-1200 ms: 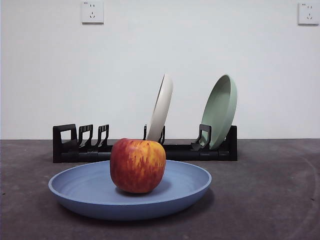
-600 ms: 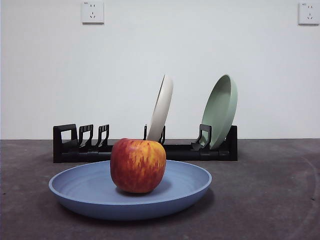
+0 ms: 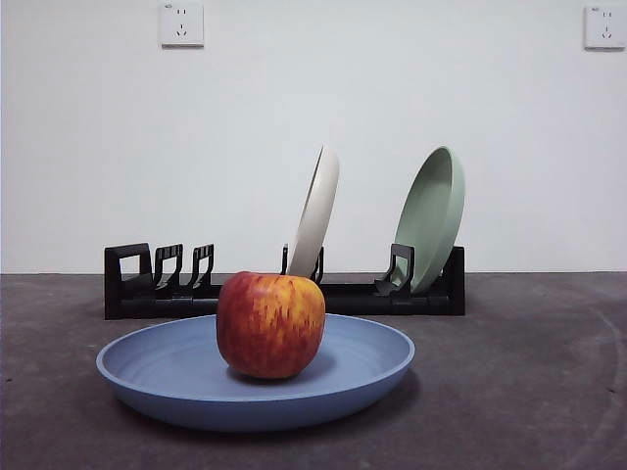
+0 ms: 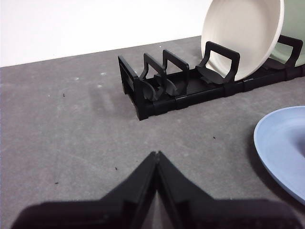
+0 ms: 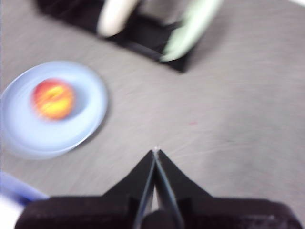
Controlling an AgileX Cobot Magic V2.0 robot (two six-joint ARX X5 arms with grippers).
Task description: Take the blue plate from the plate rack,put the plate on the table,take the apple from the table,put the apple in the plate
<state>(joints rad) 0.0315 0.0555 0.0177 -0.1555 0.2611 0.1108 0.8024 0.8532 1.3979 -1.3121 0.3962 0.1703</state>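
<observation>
The blue plate [image 3: 255, 382] lies flat on the dark grey table [image 3: 529, 392] in front of the black plate rack [image 3: 167, 289]. The red and yellow apple [image 3: 270, 324] sits in the plate. In the right wrist view the apple [image 5: 53, 99] shows in the plate [image 5: 28, 138], blurred. My right gripper [image 5: 155, 151] is shut and empty, high above the table, apart from the plate. My left gripper [image 4: 156, 154] is shut and empty, near the rack's handle end [image 4: 131, 83], with the plate's rim [image 4: 281, 143] to one side. Neither gripper shows in the front view.
A cream plate [image 3: 315, 211] and a pale green plate [image 3: 431, 217] stand upright in the rack. Two wall sockets [image 3: 181, 23] sit high on the white wall behind. A blue and white thing [image 5: 12, 193] shows at the right wrist view's edge.
</observation>
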